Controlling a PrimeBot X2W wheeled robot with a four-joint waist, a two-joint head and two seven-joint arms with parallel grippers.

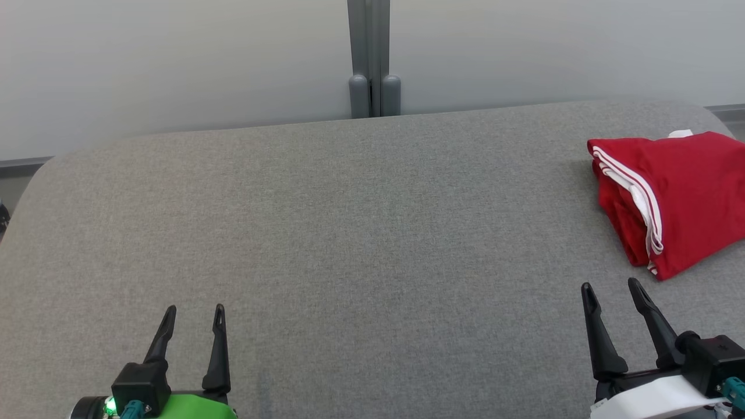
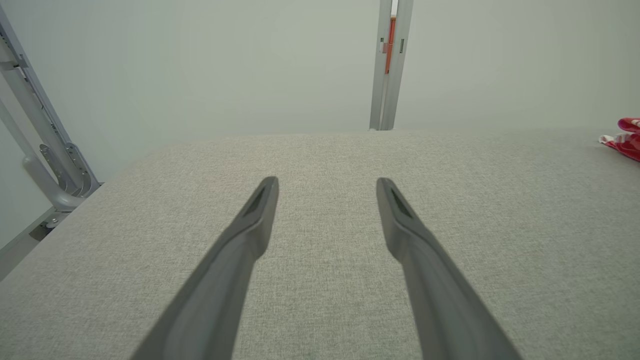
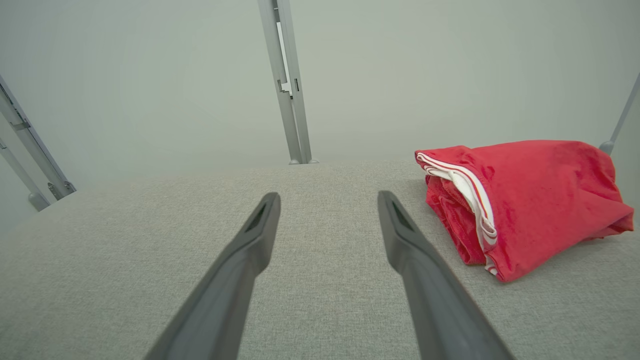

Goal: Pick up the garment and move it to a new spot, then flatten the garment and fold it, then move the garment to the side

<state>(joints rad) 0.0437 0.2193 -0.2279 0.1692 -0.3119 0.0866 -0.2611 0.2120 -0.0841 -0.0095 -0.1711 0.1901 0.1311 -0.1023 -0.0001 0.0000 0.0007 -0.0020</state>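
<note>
A broad grey surface (image 1: 349,221) is stretching across the head view. It is covered in a finely woven, slightly mottled cloth, and its far corners are curving round. Behind it a pale, smooth wall (image 1: 174,64) is rising, matte and featureless.

The garment (image 1: 681,198) is lying at the surface's far right side, ahead of the right gripper and a little to its right, well apart from the left gripper. It is sitting as a thick, folded bundle of deep red, soft-looking fabric, roughly rectangular with loose, rounded edges. Its top layer is lying mostly smooth. Along the side facing the middle of the surface, several stacked layers are showing, with white trim (image 1: 640,192) running along them in narrow bands and thin red lines between. A small white scrap (image 1: 680,134) is peeking out at its far edge.

A grey metal post (image 1: 372,52) is standing upright against the wall behind the surface's middle, split by a narrow seam, with two rounded feet at its base.

The right gripper (image 1: 610,284) is hovering at the lower right, its long, dark, tapering fingers spread apart and gripping nothing; it is just short of the garment and not touching it. The left gripper (image 1: 195,308) is hovering at the lower left, its fingers likewise spread over bare cloth.
</note>
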